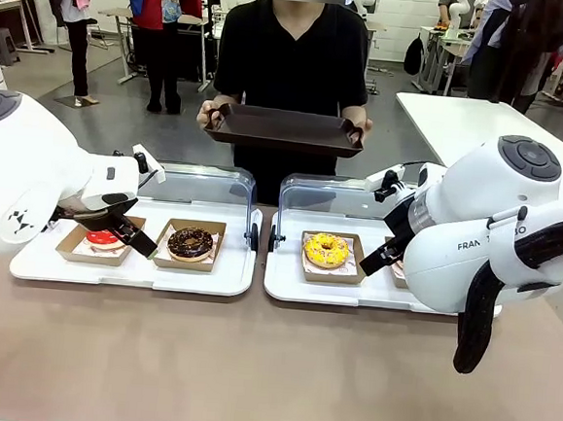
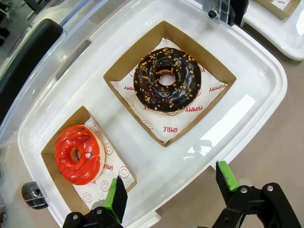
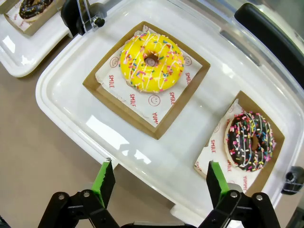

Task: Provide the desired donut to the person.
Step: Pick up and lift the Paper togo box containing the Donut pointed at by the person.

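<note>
Front view: four boxed donuts are sitting on two white trays. Left fingers and right fingers are gaping wide, empty, donuts lying beyond their tips.

Red donut, seemingly nut-topped chocolate donut, yellow donut, sprinkled chocolate donut, each boxed; person holds dark tray.

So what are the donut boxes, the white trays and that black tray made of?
Donut boxes: brown cardboard probably, matte, folded edges.
White trays: likely plastic, glossy, reflecting lights.
Black tray: possibly plastic, smooth moulded rim; hard to tell.
</note>
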